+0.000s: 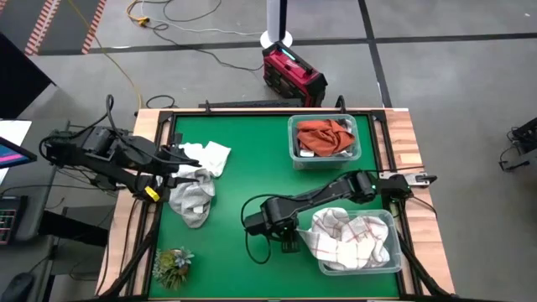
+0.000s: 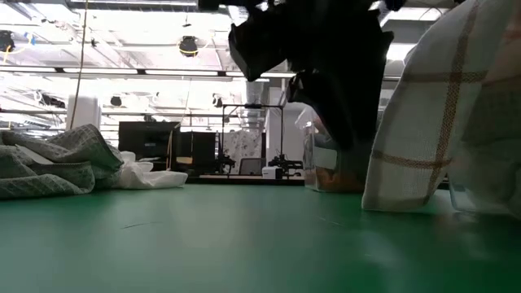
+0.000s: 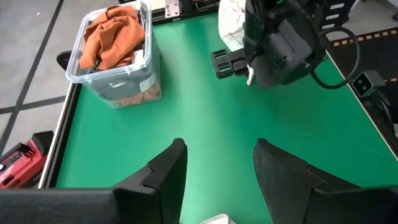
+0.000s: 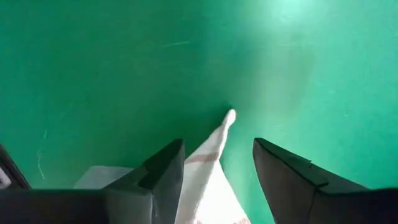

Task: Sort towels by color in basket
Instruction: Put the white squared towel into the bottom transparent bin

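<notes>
The right gripper [image 1: 289, 243], jaws open and empty, hangs beside the near bin [image 1: 394, 262] where the checked towel [image 1: 348, 236] drapes over the rim, while the left gripper [image 1: 172, 164], jaws apart and empty, waits over 2 unsorted towels [image 1: 195, 195] on the bench [image 1: 252, 168].

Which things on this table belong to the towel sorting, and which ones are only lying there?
Belong: rust-orange towel in far bin; checked white towel in near bin; white towel and grey towel on mat.

Lying about: green leafy tuft.

Two matte black jointed arms with looping black cables; the left arm [image 1: 101, 151] wears a yellow band near its wrist.
</notes>
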Robot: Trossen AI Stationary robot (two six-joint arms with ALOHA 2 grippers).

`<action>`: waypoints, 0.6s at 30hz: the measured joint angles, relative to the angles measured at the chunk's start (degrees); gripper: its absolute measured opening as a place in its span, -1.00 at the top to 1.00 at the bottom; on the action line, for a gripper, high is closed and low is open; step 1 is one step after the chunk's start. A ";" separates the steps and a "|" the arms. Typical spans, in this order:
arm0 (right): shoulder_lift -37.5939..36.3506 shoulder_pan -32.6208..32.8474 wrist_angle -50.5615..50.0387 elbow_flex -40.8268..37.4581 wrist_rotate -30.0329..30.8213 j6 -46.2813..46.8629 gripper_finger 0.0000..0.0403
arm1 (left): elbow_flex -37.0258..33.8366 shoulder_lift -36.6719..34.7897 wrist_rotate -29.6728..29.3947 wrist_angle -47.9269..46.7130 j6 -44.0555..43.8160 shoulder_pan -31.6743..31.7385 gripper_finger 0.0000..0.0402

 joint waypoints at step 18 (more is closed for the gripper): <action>-11.18 0.66 0.00 -8.90 -1.03 9.70 0.13 | 0.00 0.00 -0.01 -1.24 -1.01 0.00 0.14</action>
